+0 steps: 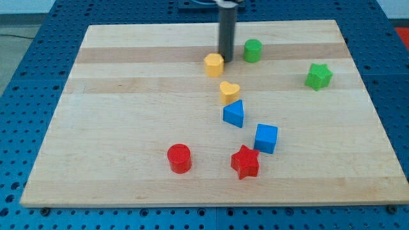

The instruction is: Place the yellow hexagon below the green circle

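Note:
The yellow hexagon [214, 64] sits near the view's top centre of the wooden board. The green circle [252, 50] stands up and to the right of it, a short gap apart. My tip [226, 60] is down on the board between the two, right at the hexagon's upper right edge and left of the green circle. The dark rod rises from there out of the view's top.
A yellow heart [229, 92] lies below the hexagon, with a blue triangle [234, 114] just under it. A blue cube [266, 138], a red star [245, 161] and a red circle [179, 158] lie lower down. A green star [318, 76] is at the right.

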You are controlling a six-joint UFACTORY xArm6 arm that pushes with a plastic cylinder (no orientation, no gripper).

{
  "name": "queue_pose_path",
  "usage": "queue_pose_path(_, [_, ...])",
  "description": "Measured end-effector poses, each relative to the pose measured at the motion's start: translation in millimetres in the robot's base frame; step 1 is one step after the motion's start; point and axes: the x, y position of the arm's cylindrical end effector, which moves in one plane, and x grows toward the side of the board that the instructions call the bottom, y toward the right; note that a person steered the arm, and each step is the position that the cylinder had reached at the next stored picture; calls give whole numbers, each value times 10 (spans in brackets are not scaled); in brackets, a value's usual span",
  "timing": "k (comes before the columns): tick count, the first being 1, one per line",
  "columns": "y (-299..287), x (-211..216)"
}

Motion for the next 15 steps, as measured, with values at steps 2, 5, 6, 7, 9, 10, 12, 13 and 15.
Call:
queue_pose_path(2, [-465,23])
queue_pose_path(5, [-1378,-6])
queue_pose_path(6, [-1295,-285])
queue_pose_path(7, [-1250,-667])
queue_pose_path(9, [-1250,-745])
queue_pose_path(10, [-1245,-753])
queue_pose_path(12, [-513,-795])
queue_pose_path(13, [477,-795])
queue_pose_path(15, [1071,-45])
